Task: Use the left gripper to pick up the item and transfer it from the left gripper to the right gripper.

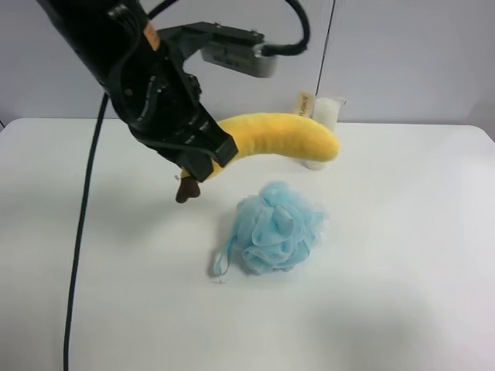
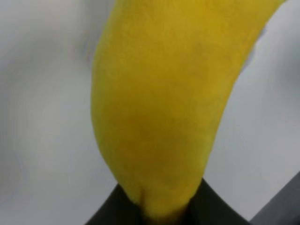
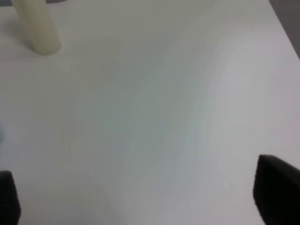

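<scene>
The left pincer [image 1: 199, 158] is clamped on the yellow plush banana [image 1: 282, 137] near its stem end and holds it in the air above the white surface [image 1: 402, 294]. The brown stem tip [image 1: 186, 189] hangs just below the pincer, and the rest of the banana curves away towards a white cylinder [image 1: 326, 112] at the back. A small tan tag [image 1: 304, 103] shows just above the banana's far end. Whether the cylinder is hollow or holds anything cannot be told. A fluffy light-blue sponge [image 1: 277, 228] lies on the surface below the banana, apart from it. The left wrist view shows only the banana's yellow body filling the picture, pinched between dark fingers at its base. Only the right wrist view shows the right pincer [image 3: 143, 197]: its two dark tips stand wide apart with nothing between them, over bare surface, with the cylinder standing well away.
</scene>
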`<state>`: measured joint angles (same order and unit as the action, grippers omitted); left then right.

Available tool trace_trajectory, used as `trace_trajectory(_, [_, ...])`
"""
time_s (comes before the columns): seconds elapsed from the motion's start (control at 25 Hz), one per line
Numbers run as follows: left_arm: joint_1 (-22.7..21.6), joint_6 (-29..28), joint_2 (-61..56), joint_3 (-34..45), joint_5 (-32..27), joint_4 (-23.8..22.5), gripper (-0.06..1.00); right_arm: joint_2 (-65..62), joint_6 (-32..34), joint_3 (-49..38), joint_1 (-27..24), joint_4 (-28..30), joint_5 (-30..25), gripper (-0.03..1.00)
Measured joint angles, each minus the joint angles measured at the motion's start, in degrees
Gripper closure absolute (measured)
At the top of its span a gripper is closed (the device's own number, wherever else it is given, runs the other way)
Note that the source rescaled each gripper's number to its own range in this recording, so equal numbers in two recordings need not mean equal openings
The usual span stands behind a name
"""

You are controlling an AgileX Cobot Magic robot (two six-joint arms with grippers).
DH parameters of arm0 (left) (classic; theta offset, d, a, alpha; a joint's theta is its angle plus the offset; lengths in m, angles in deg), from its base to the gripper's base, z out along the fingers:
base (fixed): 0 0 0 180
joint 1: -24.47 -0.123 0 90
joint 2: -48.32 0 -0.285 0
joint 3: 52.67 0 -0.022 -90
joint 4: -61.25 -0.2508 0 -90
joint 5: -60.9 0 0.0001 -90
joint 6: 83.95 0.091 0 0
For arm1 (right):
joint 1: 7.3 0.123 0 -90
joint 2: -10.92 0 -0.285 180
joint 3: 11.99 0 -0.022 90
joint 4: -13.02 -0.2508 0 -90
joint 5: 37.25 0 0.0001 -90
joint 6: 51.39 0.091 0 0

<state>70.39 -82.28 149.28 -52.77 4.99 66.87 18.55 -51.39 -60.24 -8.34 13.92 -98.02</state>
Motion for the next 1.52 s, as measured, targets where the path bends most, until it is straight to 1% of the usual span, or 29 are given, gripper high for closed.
trace_trajectory(0.2, [5.9,0.0,2.5,-0.9,0.0,-1.3,0.94,0.0,0.0,0.0,0.0,0.0,0.0,-0.03])
trace_trajectory(0.32, [7.8,0.0,3.0,-1.0,-0.1,-1.7,0.94,0.0,0.0,0.0,0.0,-0.1,0.0,-0.03])
trace_trajectory(0.4, [8.4,0.0,3.0,-1.0,-0.1,-1.8,0.94,0.0,-0.5,0.0,0.0,-1.6,0.1,-0.03])
trace_trajectory(0.48, [8.5,0.0,3.1,-1.0,-0.3,-1.8,0.94,0.1,-2.6,0.1,0.0,-4.1,0.1,-0.03])
trace_trajectory(0.56, [8.5,0.0,3.1,-1.0,-0.9,-2.4,0.94,1.8,-5.7,1.7,0.3,-8.4,0.3,-0.03])
trace_trajectory(0.72, [8.5,0.0,3.1,-1.0,-1.6,-2.9,0.94,12.7,-13.5,7.8,2.2,-17.5,3.0,-0.03])
trace_trajectory(0.84, [8.5,0.0,3.1,-1.0,-1.6,-3.0,0.94,23.3,-20.1,12.2,5.3,-22.0,4.7,-0.03])
trace_trajectory(0.96, [8.5,0.0,3.1,-1.0,-1.7,-3.0,0.94,34.1,-25.4,15.7,8.9,-24.2,4.8,-0.03])
trace_trajectory(1.2, [8.5,0.0,3.1,-1.0,-2.1,-3.0,0.94,52.6,-33.4,20.6,18.3,-24.4,5.4,-0.03])
trace_trajectory(1.36, [8.5,0.0,3.1,-1.0,-2.5,-3.0,0.94,60.3,-37.4,21.1,22.6,-24.4,7.3,-0.03])
trace_trajectory(1.52, [8.5,0.0,3.1,-1.0,-2.6,-3.0,0.94,64.8,-40.2,21.1,26.9,-24.4,8.2,-0.03])
